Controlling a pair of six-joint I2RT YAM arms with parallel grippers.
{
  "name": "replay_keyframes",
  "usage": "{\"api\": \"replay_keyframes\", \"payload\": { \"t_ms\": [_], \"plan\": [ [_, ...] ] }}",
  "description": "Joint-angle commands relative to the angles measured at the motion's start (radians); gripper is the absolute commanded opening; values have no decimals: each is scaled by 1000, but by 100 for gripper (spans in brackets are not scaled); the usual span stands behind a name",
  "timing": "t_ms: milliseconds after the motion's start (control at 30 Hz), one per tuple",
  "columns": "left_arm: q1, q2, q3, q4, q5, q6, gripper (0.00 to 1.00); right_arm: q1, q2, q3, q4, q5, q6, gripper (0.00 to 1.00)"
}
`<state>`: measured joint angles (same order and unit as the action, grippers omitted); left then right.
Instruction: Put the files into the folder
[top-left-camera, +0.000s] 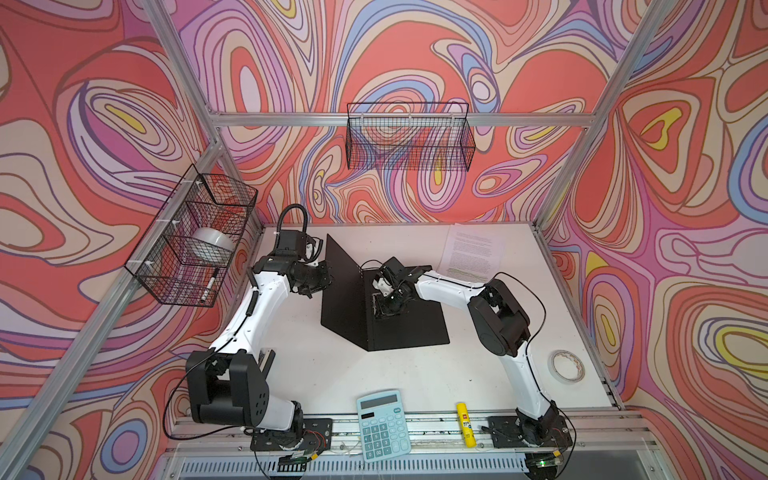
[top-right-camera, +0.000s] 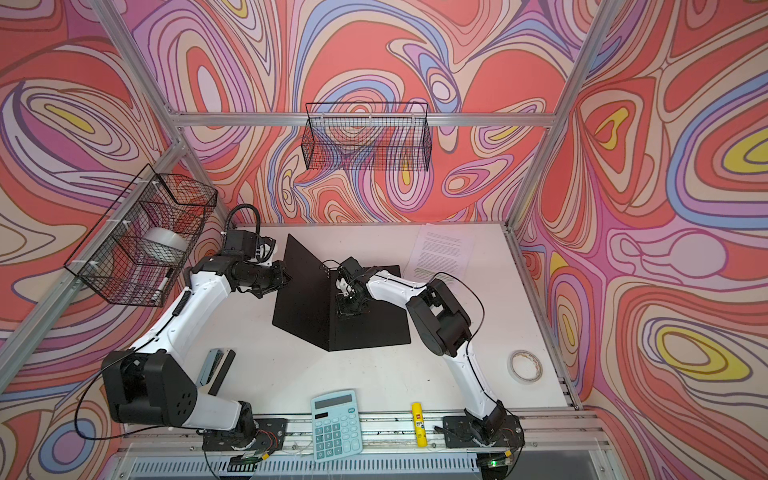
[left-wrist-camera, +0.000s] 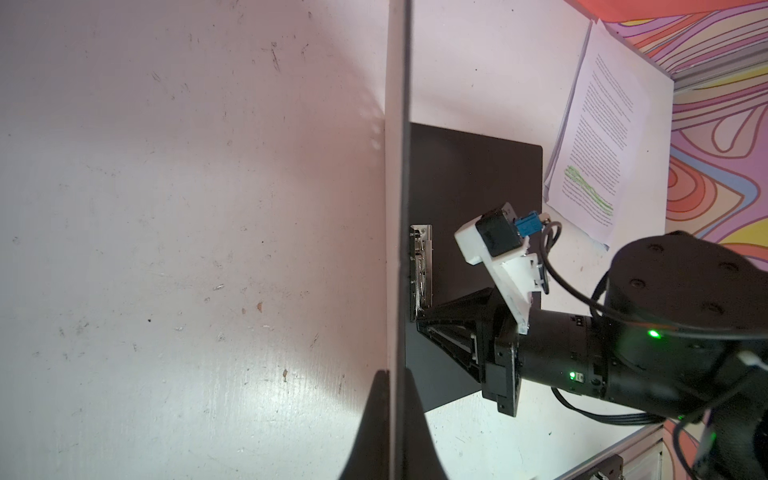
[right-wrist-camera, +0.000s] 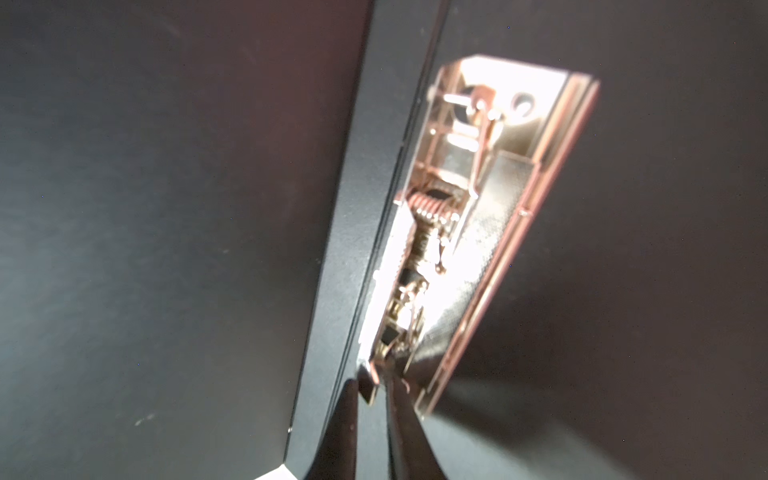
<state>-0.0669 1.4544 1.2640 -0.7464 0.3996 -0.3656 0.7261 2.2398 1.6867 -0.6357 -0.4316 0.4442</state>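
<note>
**Q:** What are the fingers doing?

**A:** The left fingers (left-wrist-camera: 374, 422) are clenched on the edge of the raised cover (top-left-camera: 345, 282) of the folder (top-left-camera: 415, 328), holding it upright. The right fingers (right-wrist-camera: 403, 419) sit narrowly on either side of the lever tip of the metal clip bar (right-wrist-camera: 457, 232). The view is blurred, so I cannot tell whether they already pinch it.

**Q:** Where are the folder and the files?

**A:** The folder lies open, black inside showing, in the middle of the desk (top-left-camera: 316, 365). The files (top-left-camera: 471, 253) are a thin stack of printed sheets with one green-highlighted passage. They lie flat at the desk's far right corner, near the folder, with nothing touching them.

**Q:** Which step is this?

**A:** Probably opening the clip, so the task looks early. The next move calls for a firm pinch on the lever and lifting it while the cover is propped. Then the sheets need fetching and sliding under the bar.
</note>
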Motion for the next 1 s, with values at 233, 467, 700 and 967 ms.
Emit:
{"api": "replay_keyframes", "payload": {
  "t_ms": [233, 467, 700, 967],
  "plan": [
    [-11, -29, 14, -10, 20, -6, 0, 4, 38, 13, -26, 25, -17, 5],
    [-11, -38, 17, -14, 12, -1, 0, 4, 60, 20, -56, 53, -24, 0],
    [-11, -35, 23, -16, 7, 2, 0, 4, 94, 35, -103, 113, -33, 0],
    [-11, -42, 23, -18, 3, 4, 0, 3, 127, 49, -135, 160, -44, 0]
  ]
}}
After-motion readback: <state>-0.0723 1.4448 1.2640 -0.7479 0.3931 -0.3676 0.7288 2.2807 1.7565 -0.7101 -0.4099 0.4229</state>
